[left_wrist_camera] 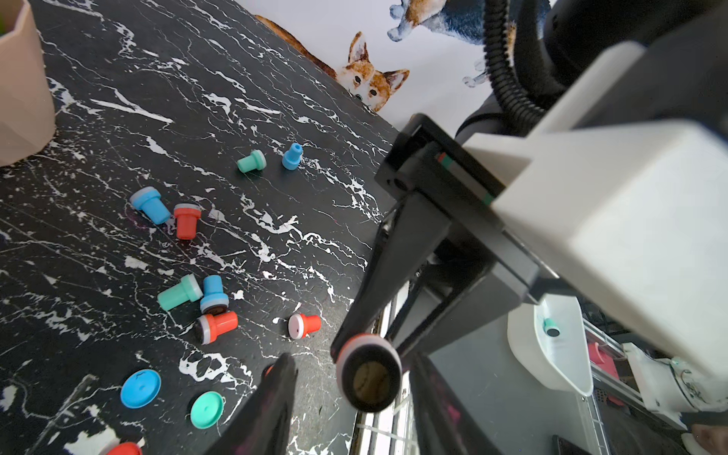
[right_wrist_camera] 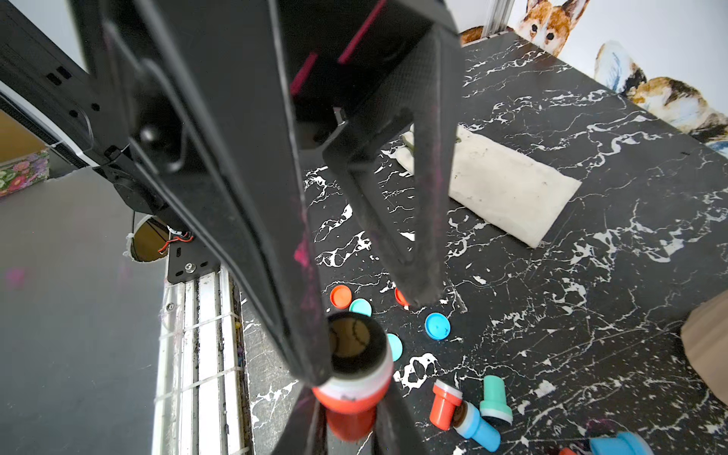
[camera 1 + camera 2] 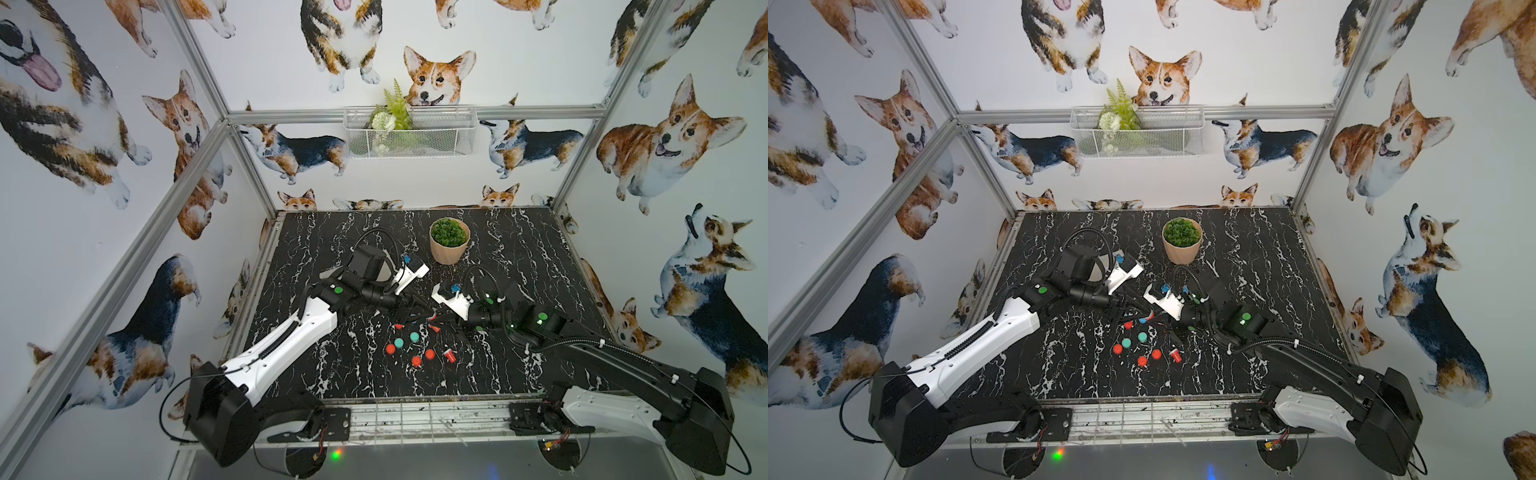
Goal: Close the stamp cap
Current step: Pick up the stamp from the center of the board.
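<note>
My right gripper (image 2: 350, 417) is shut on the stem of a red stamp (image 2: 354, 390), held off the black marble table (image 3: 519, 291). The stamp's white collar and dark open face (image 1: 368, 378) point at the left wrist camera, with no cap on it. My left gripper (image 1: 352, 356) is open, one finger on each side of the stamp's head. A sliver of red (image 1: 269, 370) shows at one left fingertip; I cannot tell whether it is held or on the table. A loose red cap (image 2: 340, 296) lies on the table beyond. Both grippers meet mid-table (image 3: 428, 318).
Several capless stamps lie about, among them a blue one (image 1: 151, 205), a red one (image 1: 187, 220) and a teal one (image 1: 179, 293). Loose blue (image 1: 140, 388) and teal (image 1: 207, 409) caps sit nearby. A potted plant (image 3: 449, 241) stands behind, a white cloth (image 2: 504, 189) lies beside it.
</note>
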Motion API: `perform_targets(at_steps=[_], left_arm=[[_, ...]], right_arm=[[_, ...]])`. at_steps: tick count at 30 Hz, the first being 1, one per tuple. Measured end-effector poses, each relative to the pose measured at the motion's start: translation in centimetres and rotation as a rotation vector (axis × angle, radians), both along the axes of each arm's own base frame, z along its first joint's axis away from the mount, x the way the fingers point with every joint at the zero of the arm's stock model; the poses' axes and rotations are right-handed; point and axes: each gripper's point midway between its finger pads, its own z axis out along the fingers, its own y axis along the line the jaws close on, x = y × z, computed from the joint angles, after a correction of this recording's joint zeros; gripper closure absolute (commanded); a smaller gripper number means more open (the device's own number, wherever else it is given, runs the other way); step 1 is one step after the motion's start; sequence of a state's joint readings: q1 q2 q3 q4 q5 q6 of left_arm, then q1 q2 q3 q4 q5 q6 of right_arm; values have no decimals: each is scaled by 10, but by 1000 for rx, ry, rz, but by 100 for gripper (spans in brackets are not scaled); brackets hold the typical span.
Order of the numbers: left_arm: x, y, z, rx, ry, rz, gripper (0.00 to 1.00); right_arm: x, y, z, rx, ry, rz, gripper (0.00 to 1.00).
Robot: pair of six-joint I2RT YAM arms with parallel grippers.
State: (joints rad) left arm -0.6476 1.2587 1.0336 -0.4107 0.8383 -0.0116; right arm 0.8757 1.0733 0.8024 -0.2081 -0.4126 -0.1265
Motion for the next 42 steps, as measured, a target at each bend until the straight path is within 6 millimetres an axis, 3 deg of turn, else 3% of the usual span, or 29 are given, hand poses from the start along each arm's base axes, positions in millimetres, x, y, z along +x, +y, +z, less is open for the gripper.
perform_targets(at_steps=[13, 26, 37, 42], left_arm=[[-5, -9, -5, 17, 15, -48, 64], [-6, -13, -2, 15, 31, -70, 59], [-7, -18, -7, 18, 142, -63, 55], [2, -20, -7, 33, 222, 16, 54]], right_arm=[[-2, 4, 3, 11, -1, 13, 100], [-2, -6, 10, 5, -58, -30, 100], [4, -13, 6, -55, -133, -63, 100], [9, -17, 9, -103, -195, -81, 100]])
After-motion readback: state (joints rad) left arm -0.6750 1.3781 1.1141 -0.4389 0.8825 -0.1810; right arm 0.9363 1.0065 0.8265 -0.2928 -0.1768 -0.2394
